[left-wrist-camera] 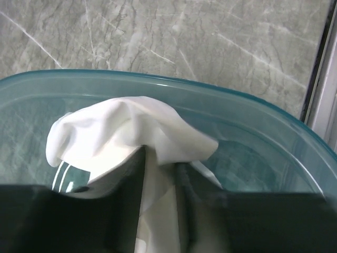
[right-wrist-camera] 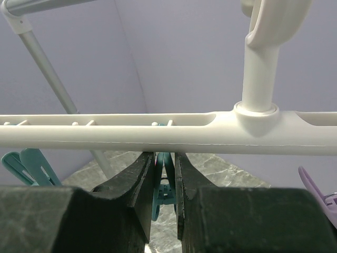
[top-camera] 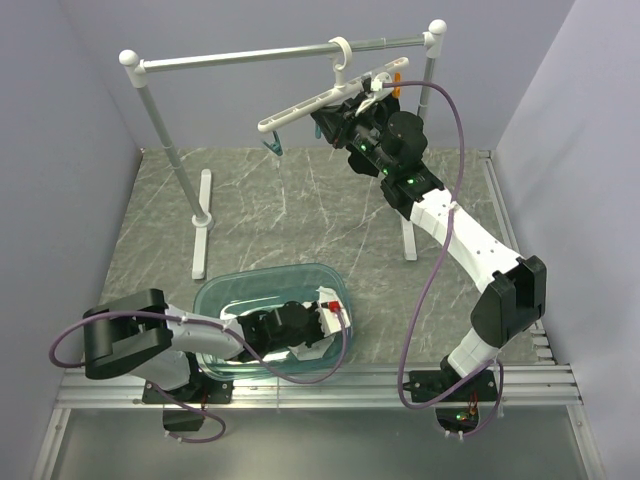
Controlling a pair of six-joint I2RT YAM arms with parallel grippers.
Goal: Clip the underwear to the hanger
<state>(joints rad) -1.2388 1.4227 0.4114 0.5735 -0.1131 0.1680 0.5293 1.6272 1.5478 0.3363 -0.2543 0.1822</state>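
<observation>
The counter (top-camera: 300,215) is grey, the walls (top-camera: 70,100) purple. Left fingers (left-wrist-camera: 124,211) pinch the underwear (left-wrist-camera: 131,126); right fingers (right-wrist-camera: 134,195) squeeze a teal peg (right-wrist-camera: 162,190).

Hidden between left fingers (left-wrist-camera: 124,211) and cut by bottom edge: lower underwear (left-wrist-camera: 126,126). Cut by right edge: purple peg (right-wrist-camera: 318,197); by top edge: hook (right-wrist-camera: 274,21). Mostly covered by right fingers (right-wrist-camera: 139,190): teal peg (right-wrist-camera: 163,184). Too small overhead: orange peg (top-camera: 398,88).

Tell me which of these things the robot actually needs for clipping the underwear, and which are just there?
Needed: small white fabric underwear, long white plastic hanger with pegs, teal plastic peg, left gripper, right gripper.
Just there: see-through teal plastic tub, grey metal rail on grey posts, grey marbled tabletop.
</observation>
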